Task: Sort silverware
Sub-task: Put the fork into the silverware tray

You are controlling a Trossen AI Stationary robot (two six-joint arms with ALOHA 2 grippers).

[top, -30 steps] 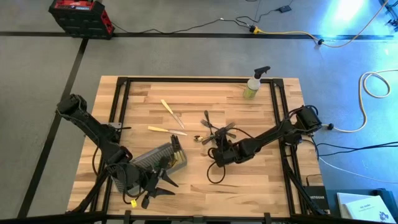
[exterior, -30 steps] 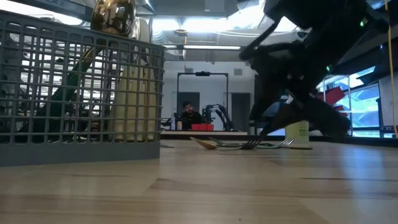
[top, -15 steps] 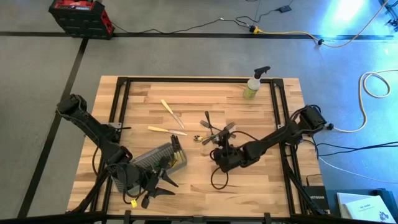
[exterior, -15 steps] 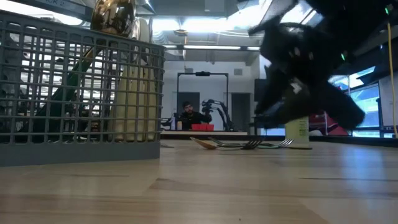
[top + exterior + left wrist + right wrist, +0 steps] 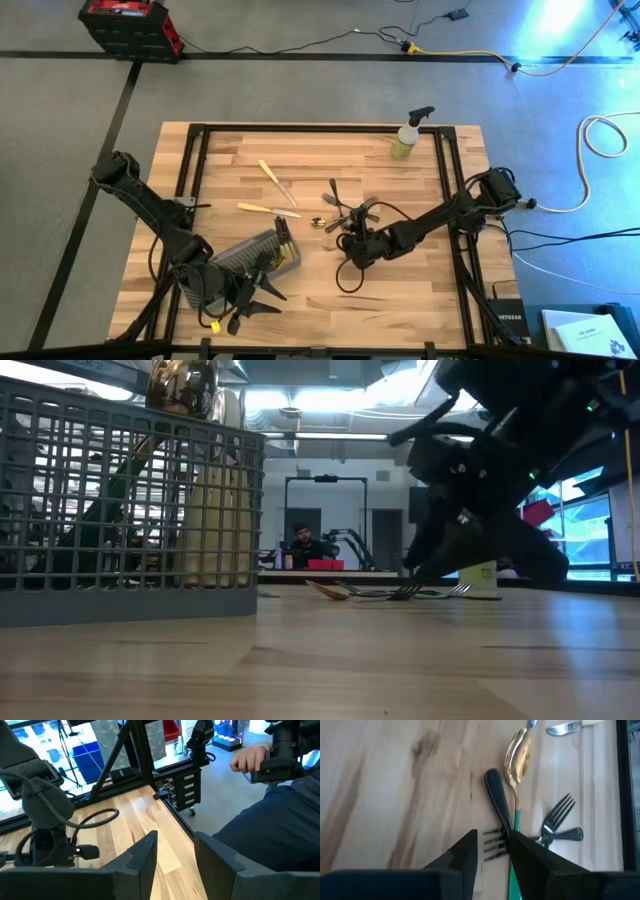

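On pale wood: glossy gold spoon (image 5: 516,757), green handle

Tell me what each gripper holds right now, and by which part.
The left gripper, open by the caddy, holds nothing. The right gripper sits over the tines of a dark fork; it does not grip them yet.

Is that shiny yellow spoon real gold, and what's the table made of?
The spoon looks like polished gold-coloured metal, since it mirrors light; real gold can't be told. Its handle looks green-coated. The table looks like smooth pale wood, showing grain and plank seams.
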